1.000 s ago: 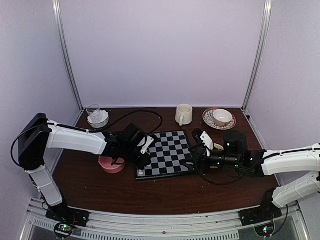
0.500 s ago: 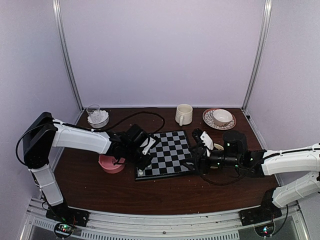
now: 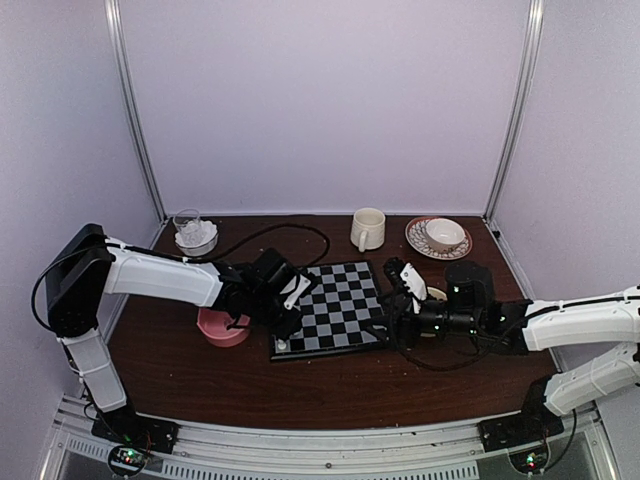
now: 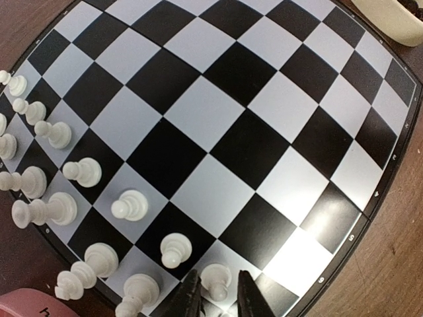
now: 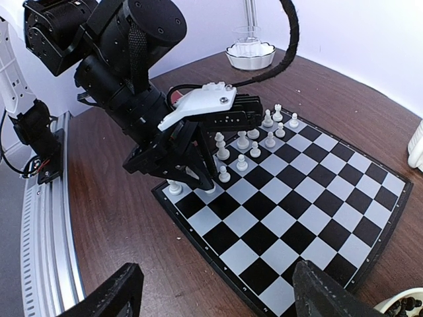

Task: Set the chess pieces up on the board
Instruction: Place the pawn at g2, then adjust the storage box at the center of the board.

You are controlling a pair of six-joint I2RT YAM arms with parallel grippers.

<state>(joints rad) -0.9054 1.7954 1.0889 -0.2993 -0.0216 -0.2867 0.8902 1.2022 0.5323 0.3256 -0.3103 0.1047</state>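
The board (image 3: 340,300) lies mid-table. Several white chess pieces (image 4: 49,211) stand in two rows along its left edge, and they also show in the right wrist view (image 5: 254,142). My left gripper (image 4: 215,300) is low over the board's near left corner (image 3: 288,325). Its jaws stand narrowly open on either side of a white pawn (image 4: 215,277) that stands on a pale square. My right gripper (image 5: 218,297) is wide open and empty, hovering off the board's right edge (image 3: 392,322). Black pieces (image 5: 404,305) lie in a cream bowl.
A pink bowl (image 3: 222,328) sits left of the board under the left arm. At the back stand a glass in a white bowl (image 3: 195,235), a cream mug (image 3: 368,228) and a cup on a saucer (image 3: 440,237). The cream bowl (image 3: 436,294) is under the right arm.
The left arm's rear links have shifted slightly right, while its gripper stays over the board's near left corner. The right arm has not moved.
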